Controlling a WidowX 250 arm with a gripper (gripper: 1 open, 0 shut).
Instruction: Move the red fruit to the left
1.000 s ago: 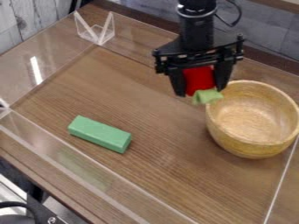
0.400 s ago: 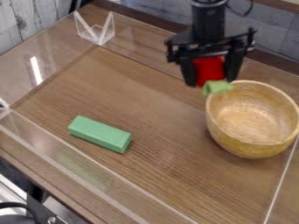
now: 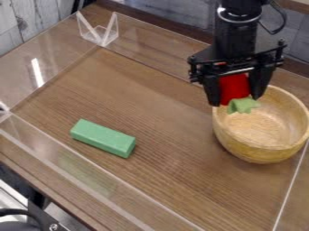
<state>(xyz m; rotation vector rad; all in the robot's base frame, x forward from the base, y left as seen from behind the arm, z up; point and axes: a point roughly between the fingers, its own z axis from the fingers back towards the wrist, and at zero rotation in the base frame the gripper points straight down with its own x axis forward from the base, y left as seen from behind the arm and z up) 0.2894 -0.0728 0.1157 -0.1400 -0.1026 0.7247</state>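
Green block: lies flat on the table toward the near left, well apart from the bowl and from the arm's work.
Wire stand: a small white frame standing near the far left edge of the table.
Red fruit: at the gripper, over the far left part of the bowl, its pale green end toward the camera; whether it touches the wood below cannot be told.
Gripper: black, reaching down from the far side, with its fingers on either side of the fruit; it looks clamped on it, though the tips are partly hard to make out.
Bowl: round, wooden, upright at the right of the table, its rim curving around beneath the fruit.
Step in hand: most likely the carry, with the fruit gripped but not yet lowered into the bowl.
Next move: keep the grip firm, lower the fruit into the bowl, then release it.
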